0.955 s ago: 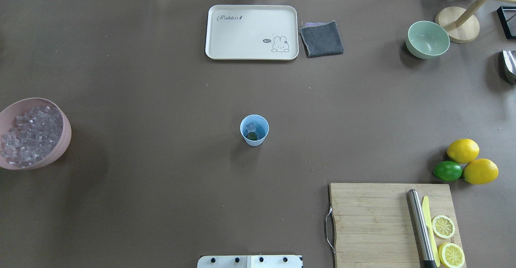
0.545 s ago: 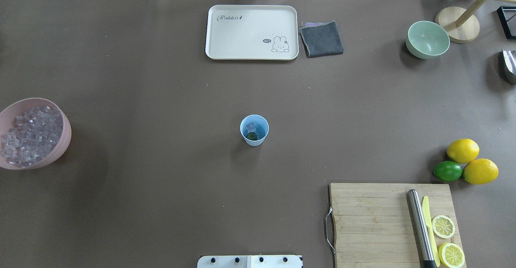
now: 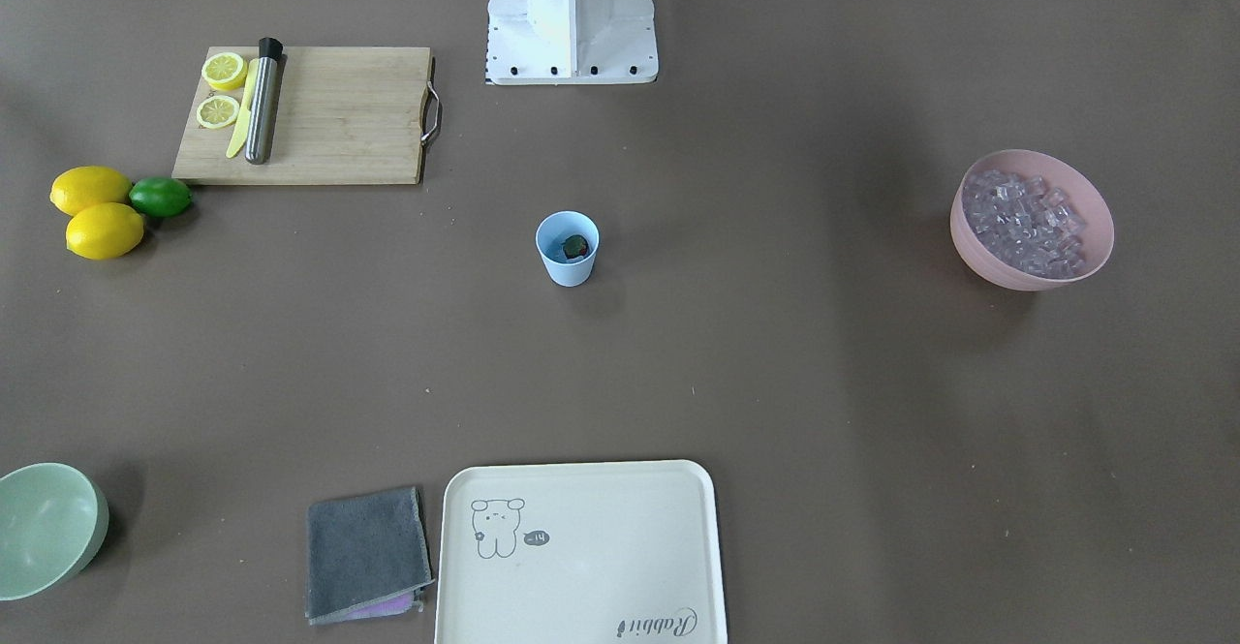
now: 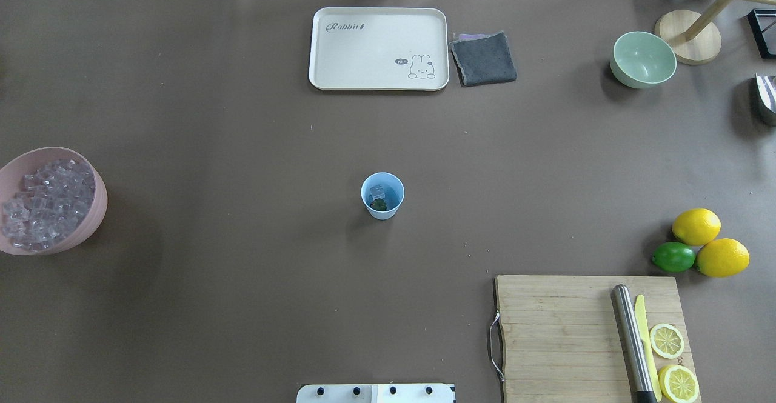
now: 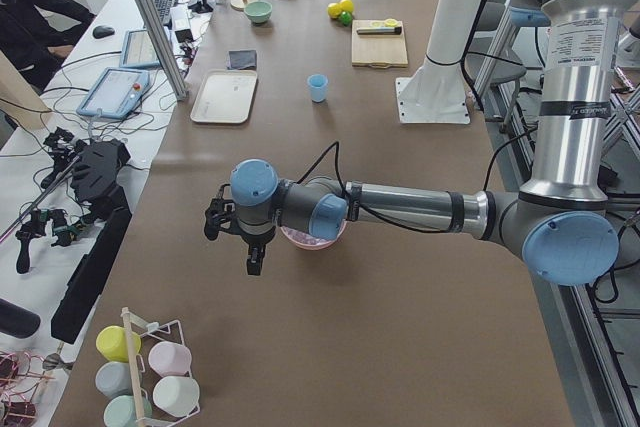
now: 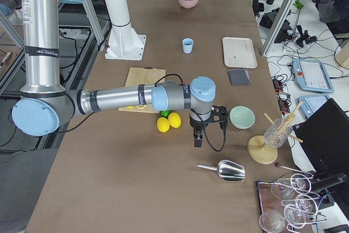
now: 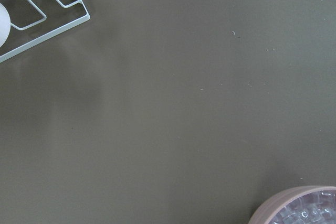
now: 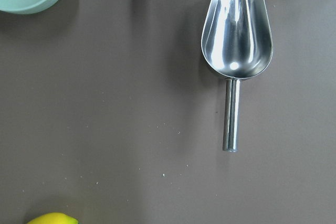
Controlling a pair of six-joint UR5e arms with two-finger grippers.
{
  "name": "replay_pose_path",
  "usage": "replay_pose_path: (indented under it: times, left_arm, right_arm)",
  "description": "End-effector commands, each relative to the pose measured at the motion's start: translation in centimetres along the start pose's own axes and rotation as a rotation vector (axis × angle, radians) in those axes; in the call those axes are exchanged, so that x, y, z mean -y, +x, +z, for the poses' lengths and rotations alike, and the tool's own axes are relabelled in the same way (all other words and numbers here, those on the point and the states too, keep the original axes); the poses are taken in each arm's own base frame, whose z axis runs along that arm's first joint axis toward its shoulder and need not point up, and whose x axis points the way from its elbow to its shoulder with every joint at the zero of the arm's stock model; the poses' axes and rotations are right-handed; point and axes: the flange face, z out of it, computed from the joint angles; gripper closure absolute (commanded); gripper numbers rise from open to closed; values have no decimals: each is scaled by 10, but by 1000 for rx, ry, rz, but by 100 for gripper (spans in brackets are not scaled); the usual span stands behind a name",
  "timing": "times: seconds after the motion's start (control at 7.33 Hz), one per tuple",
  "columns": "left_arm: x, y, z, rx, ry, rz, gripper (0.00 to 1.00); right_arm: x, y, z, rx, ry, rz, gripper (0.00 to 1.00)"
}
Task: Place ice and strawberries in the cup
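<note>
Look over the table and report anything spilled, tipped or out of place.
Nothing stands out. The cup stands upright with ice and the strawberry inside. The pink bowl is upright too, and no loose cubes show on the table.

The cup [image 4: 383,214] holds the strawberry [image 4: 379,205] and ice [image 4: 377,191]; the bowl [image 4: 97,212] lies well left, the tray [image 4: 379,10] behind it

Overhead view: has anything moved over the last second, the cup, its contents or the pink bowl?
Nothing visibly changed. The cup stands in the same mid-table spot with ice and the strawberry inside, and the pink bowl sits unmoved at the left edge, full of ice cubes.
</note>
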Motion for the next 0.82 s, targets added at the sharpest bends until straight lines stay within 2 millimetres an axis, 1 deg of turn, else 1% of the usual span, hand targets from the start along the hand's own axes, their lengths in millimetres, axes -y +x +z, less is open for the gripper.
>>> replay_pose_path:
  times: [0.0,0.68]
  left_arm:
    - [2,0,0,1,1,1,3]
    - [1,-2,2,3,-3,7,3]
  right_arm:
    - [2,1,-1,1,3,-2,0]
    - [6,-1,-3,3,7,-6,0]
